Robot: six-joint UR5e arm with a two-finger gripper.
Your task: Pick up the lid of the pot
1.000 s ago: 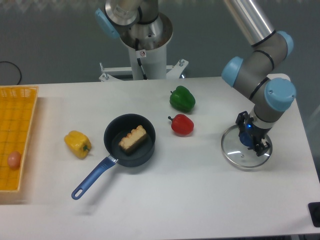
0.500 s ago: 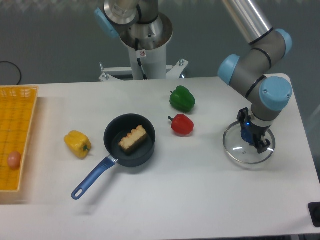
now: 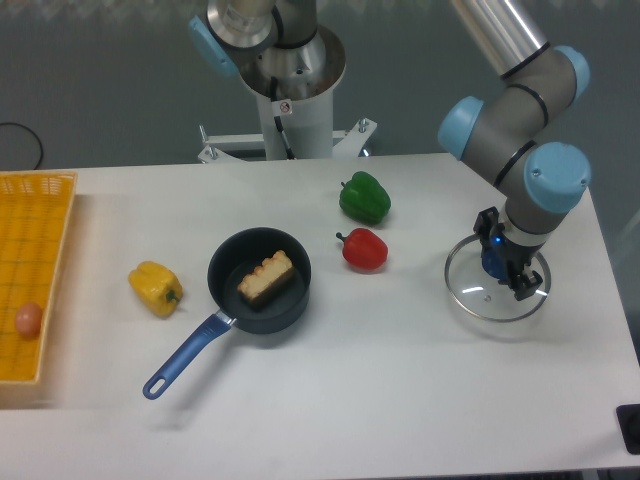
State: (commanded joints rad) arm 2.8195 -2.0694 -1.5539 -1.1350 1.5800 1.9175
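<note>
Right side of view: pot lid (image 3: 476,298), clear with a thin pale rim, hangs under the gripper (image 3: 505,258). The gripper is closed in on the lid's blue knob (image 3: 494,264), one finger to either side; the fingers cover part of the knob, so its full shape is hard to make out. The lid's rim is clear of the table (image 3: 300,400). The lid's upper right part is hidden behind gripper and arm (image 3: 553,180).

Left of centre: black frying pan (image 3: 284,312), blue handle (image 3: 186,356) toward lower left. In it, a tan block (image 3: 266,278) with a ridged top, resting against the inner wall; material uncertain.

Between pan and lid: red pepper (image 3: 365,251); green pepper (image 3: 366,199) just behind it. Left of pan, apart from it: yellow pepper (image 3: 154,287).

Left edge: orange crate (image 3: 57,230), cut off by the frame, with a brownish oval item (image 3: 29,320) inside, identity unclear. Dark cable (image 3: 38,143) above it, also cut off. Top: metal mounting hardware (image 3: 300,55), cropped. Lower right corner: black object (image 3: 629,419), only a part in frame, not identifiable.
</note>
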